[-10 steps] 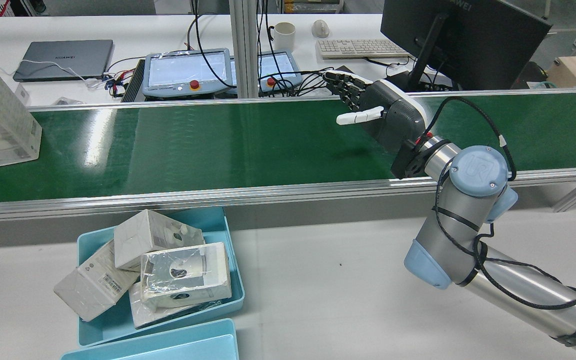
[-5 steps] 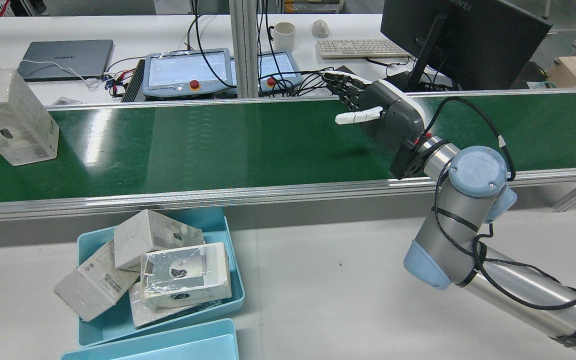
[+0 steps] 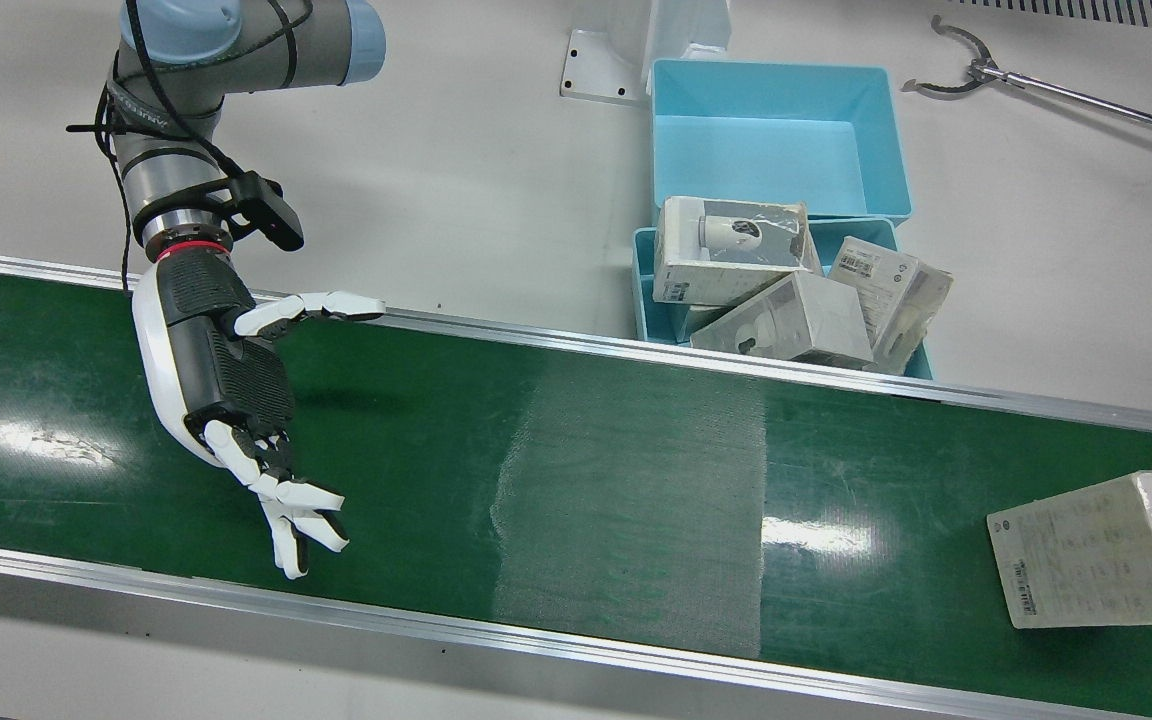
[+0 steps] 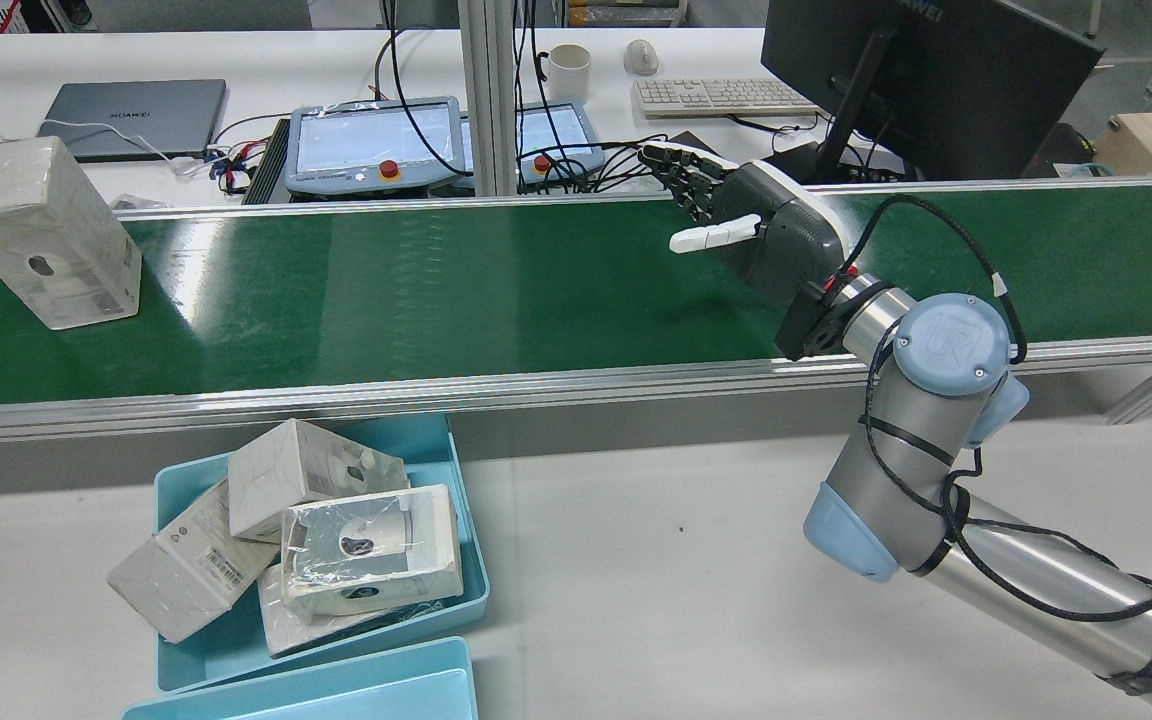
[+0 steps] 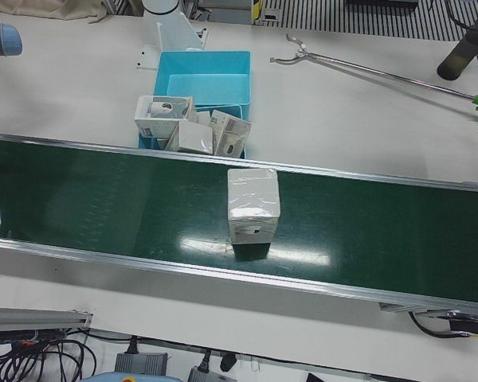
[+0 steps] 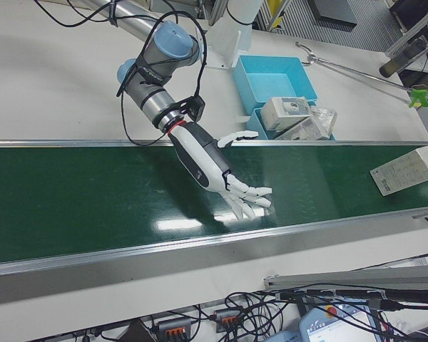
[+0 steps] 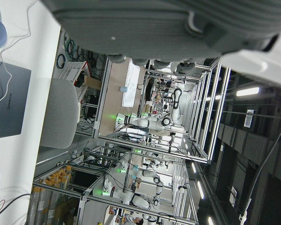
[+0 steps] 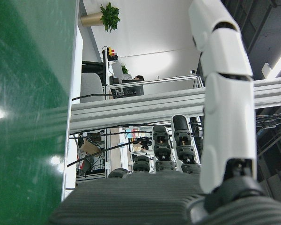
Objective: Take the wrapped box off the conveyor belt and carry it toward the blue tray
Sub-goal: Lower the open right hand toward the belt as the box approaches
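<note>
Wrapped box (image 4: 44, 232) upright on conveyor belt (image 4: 436, 290), well apart from empty, spread-fingered right robot hand (image 4: 751, 225).

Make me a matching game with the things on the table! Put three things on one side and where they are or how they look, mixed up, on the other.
Things:
1. wrapped box
2. right robot hand
3. far blue tray

Places or states:
A. open, hovering over the belt, holding nothing
B. holds no boxes
C. standing alone on the green belt

Pairs: 1-C, 2-A, 3-B
</note>
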`<state>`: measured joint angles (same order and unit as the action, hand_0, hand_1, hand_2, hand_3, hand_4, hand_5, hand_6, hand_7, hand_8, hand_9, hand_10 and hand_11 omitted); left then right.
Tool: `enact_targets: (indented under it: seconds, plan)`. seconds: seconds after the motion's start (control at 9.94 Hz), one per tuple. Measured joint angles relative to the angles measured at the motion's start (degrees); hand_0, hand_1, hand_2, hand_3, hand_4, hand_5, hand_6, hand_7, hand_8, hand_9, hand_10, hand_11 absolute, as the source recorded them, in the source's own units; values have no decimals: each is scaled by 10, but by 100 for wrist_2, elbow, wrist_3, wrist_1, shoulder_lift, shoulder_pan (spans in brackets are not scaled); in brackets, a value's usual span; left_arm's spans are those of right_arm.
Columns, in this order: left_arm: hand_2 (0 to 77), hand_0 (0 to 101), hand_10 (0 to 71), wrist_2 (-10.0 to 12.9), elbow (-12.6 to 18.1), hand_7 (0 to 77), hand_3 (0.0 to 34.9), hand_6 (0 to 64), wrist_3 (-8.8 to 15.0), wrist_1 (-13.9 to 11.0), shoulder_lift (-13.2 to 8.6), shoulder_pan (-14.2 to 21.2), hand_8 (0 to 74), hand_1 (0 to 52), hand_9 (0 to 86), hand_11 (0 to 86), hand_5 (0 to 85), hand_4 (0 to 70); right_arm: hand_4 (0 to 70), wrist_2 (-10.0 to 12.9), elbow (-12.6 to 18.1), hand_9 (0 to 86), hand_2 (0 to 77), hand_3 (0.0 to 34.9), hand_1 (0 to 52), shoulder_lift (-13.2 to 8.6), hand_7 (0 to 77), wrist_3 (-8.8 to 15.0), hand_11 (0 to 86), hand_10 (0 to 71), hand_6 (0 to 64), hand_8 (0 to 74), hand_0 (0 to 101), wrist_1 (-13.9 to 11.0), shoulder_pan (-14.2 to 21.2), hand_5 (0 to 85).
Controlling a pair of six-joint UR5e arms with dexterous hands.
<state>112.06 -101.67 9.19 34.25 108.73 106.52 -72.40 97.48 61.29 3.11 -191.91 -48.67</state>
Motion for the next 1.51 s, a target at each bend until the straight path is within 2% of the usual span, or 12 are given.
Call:
enact_targets:
  seconds: [0.1,0.2,0.5,0.6,1.51]
  plan:
    - [5,0,5,0,0,5,0,5,0,0,0,0,5,0,0,5,11,0,147,-10,-7,49,164,0,169,4,82,15,5,0,71,27,492,20,-24,202]
    - [11,0,0,0,0,5,0,5,0,0,0,0,5,0,0,5,11,0,109,-15,-56,60,136,0,147,5,71,17,5,0,71,27,481,24,-41,207]
    - [11,0,0,0,0,5,0,5,0,0,0,0,5,0,0,5,11,0,120,-8,-266,49,120,0,153,6,49,-41,5,0,71,11,480,30,-84,207]
    - [11,0,5,0,0,5,0,5,0,0,0,0,5,0,0,5,11,0,120,5,-283,44,109,0,147,18,49,-62,5,0,49,11,480,31,-102,207]
    - [5,0,5,0,0,5,0,5,0,0,0,0,5,0,0,5,11,0,109,48,-298,38,114,0,153,72,38,-118,5,0,44,11,480,37,-134,202]
